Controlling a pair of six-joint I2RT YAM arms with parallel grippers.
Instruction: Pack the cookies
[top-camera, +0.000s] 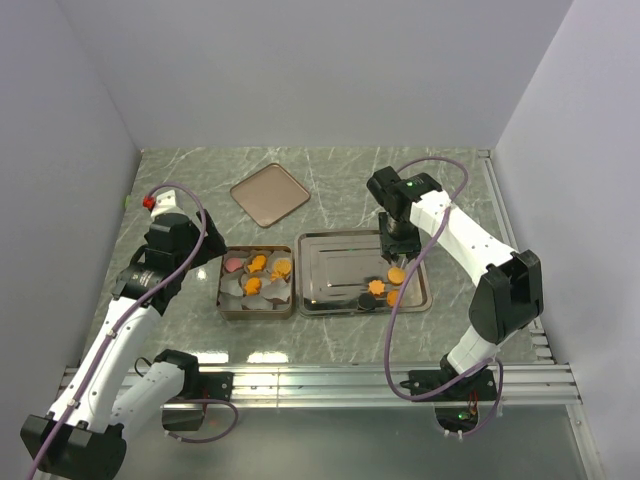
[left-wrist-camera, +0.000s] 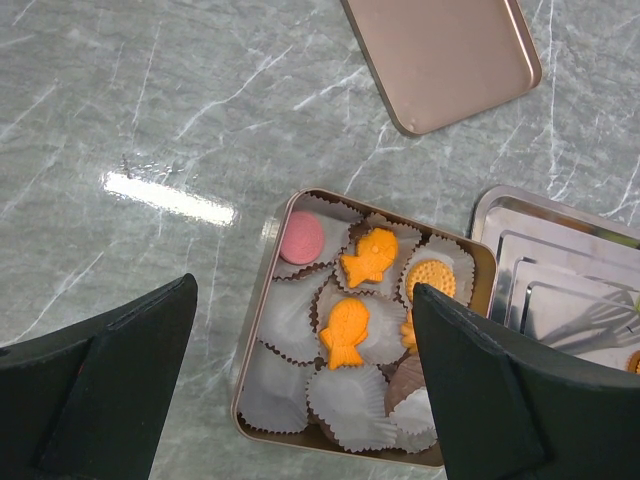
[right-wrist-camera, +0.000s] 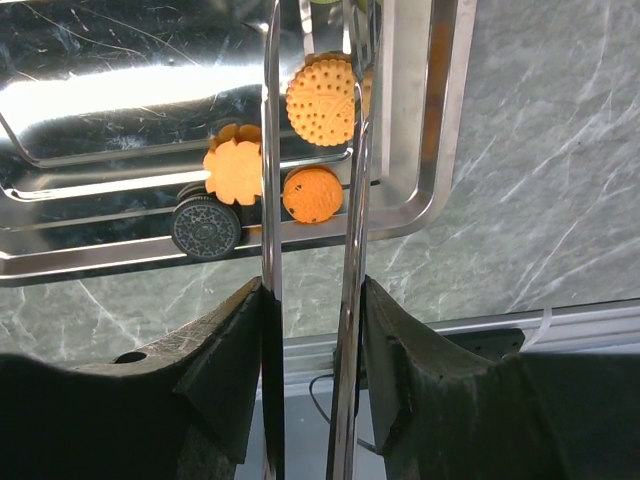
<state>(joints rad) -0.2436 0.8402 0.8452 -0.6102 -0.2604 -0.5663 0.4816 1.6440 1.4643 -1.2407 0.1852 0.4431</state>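
An open tin box (left-wrist-camera: 250, 370) lined with white paper cups holds a pink cookie (left-wrist-camera: 300, 237), two orange fish cookies (left-wrist-camera: 368, 256) and a round orange cookie (left-wrist-camera: 431, 278). My left gripper (left-wrist-camera: 305, 290) is open and empty to the left of the box (top-camera: 255, 281). My right gripper (right-wrist-camera: 312, 290) is shut on metal tongs (right-wrist-camera: 270, 150). The tongs' arms straddle a round orange cookie (right-wrist-camera: 320, 100) over the steel tray (right-wrist-camera: 420, 190). A flower cookie (right-wrist-camera: 233, 172), a small orange cookie (right-wrist-camera: 312, 193) and a dark cookie (right-wrist-camera: 205, 226) lie on the tray (top-camera: 330, 260).
The box's lid (top-camera: 270, 194) lies flat on the marble table behind the box. White walls close in the back and sides. A metal rail (top-camera: 320, 380) runs along the near edge.
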